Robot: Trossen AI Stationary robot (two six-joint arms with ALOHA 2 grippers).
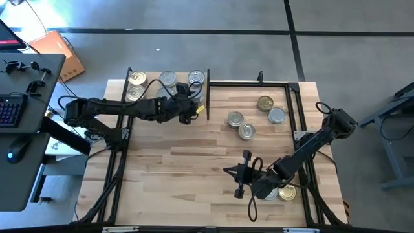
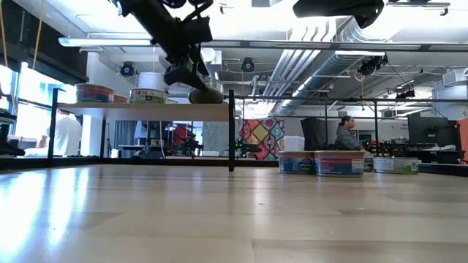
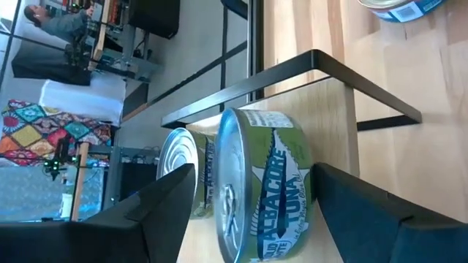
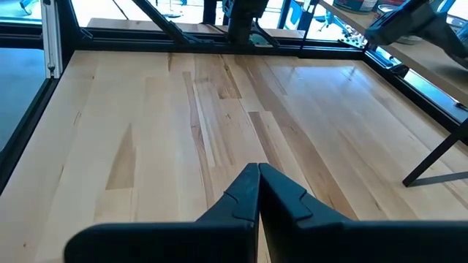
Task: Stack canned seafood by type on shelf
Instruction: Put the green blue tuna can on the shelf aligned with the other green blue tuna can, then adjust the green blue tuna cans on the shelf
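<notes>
The shelf stands at the table's far left with several tins on it: gold-topped ones and silver-topped ones. A green-labelled tuna tin with a silver lid stands on the shelf board, a second silver-topped tin behind it. My left gripper is open at the shelf's right end. Its fingers stand apart on either side of the green tin, and I see no touch. My right gripper is shut with nothing in it, above the bare near-middle of the table.
Several more tins lie on the table at the far right, and two lie by my right arm near the front right. Black frame bars run around the table. The shelf's black upright stands at its right end.
</notes>
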